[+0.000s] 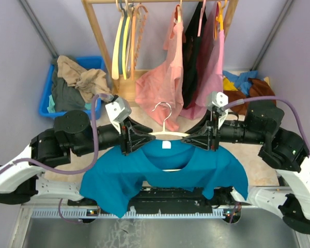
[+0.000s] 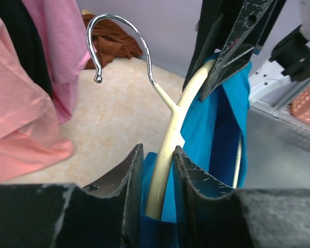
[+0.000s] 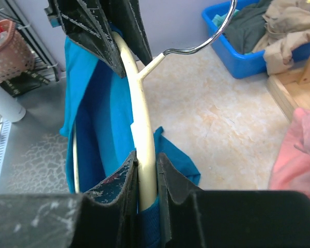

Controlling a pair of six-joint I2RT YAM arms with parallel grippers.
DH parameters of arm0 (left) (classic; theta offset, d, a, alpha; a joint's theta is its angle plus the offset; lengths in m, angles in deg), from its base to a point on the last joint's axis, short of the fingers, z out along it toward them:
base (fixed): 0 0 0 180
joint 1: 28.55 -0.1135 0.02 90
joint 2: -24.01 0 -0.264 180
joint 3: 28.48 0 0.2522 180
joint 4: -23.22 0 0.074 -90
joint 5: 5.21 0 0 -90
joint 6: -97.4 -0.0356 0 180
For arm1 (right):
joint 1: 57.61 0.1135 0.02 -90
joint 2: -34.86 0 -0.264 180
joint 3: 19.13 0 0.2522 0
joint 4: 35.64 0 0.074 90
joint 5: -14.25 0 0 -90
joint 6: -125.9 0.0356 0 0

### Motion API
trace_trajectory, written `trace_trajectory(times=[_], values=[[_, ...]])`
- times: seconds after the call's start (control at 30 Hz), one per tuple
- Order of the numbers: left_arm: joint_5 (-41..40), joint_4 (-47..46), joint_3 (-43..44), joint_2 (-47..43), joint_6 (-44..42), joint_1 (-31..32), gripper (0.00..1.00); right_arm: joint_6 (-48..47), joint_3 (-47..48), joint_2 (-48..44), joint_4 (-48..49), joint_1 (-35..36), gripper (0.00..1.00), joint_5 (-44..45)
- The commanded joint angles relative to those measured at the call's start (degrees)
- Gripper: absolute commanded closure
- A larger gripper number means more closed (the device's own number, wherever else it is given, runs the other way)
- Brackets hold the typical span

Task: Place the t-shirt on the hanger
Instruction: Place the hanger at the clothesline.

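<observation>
The teal-blue t-shirt (image 1: 160, 168) hangs on the pale cream hanger (image 1: 168, 134), which my right gripper holds up in the air over the near table edge. The metal hook (image 1: 164, 111) points away from the arms. My left gripper (image 1: 136, 138) is opening around the hanger's left arm (image 2: 168, 139) with shirt cloth (image 2: 217, 129) between the fingers. My right gripper (image 1: 202, 139) is shut on the right arm (image 3: 140, 103), with the shirt (image 3: 93, 113) draped beside it. Each wrist view shows the other gripper's fingers at the top, the right one's in the left wrist view (image 2: 232, 41) and the left one's in the right wrist view (image 3: 103, 26).
A wooden rack at the back carries orange and yellow hangers (image 1: 125, 41), pink garments (image 1: 165, 82) and a black one. A blue bin (image 1: 46, 98) of clothes stands back left. Brown, yellow and blue clothes (image 1: 245, 85) lie back right. A pink basket (image 3: 10, 46) stands beside the table.
</observation>
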Motion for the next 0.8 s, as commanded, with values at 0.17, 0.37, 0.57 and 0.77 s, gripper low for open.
trace_trajectory(times=[0.17, 0.37, 0.57, 0.77], values=[[-12.75, -9.66, 2.26, -0.32, -6.68, -0.52, 0.6, 2.06, 2.42, -1.98, 0.0, 0.02, 1.0, 14.54], [-16.71, -12.58, 1.87, -3.29, -9.41, -0.55, 0.58, 0.72, 3.57, -2.47, -1.51, 0.03, 1.0, 20.31], [-17.52, -16.64, 1.12, -5.64, -12.02, -0.55, 0.55, 1.09, 2.59, -2.76, -0.94, 0.02, 1.0, 22.68], [-19.13, -18.11, 2.25, -4.82, -15.4, -0.55, 0.52, 1.84, 3.97, -1.52, 0.84, 0.02, 1.0, 23.44]])
